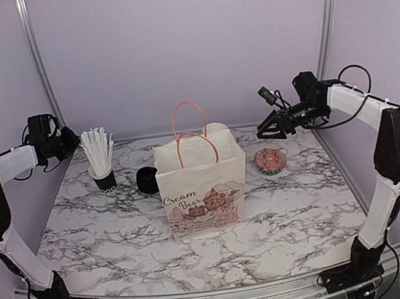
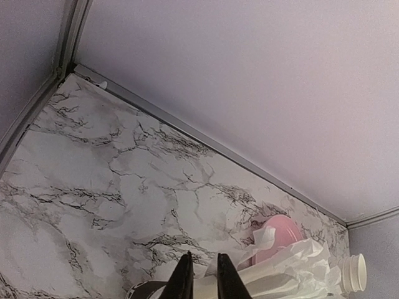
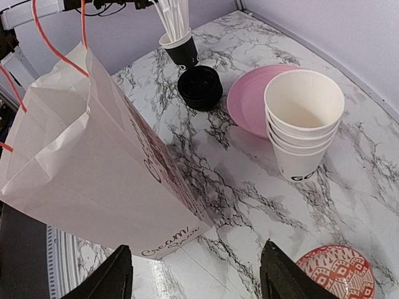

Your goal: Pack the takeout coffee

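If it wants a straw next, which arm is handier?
Left, probably. The left arm ends beside the cup of straws, jaws nearly together near them. The right arm hovers beyond the paper bag, jaws wide, by the red bowl.

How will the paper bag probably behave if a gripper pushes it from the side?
The paper bag would likely slide or tip rather than resist: it stands tall and narrow on the smooth marble table. Its thin, creased paper walls would probably buckle inward under a push.
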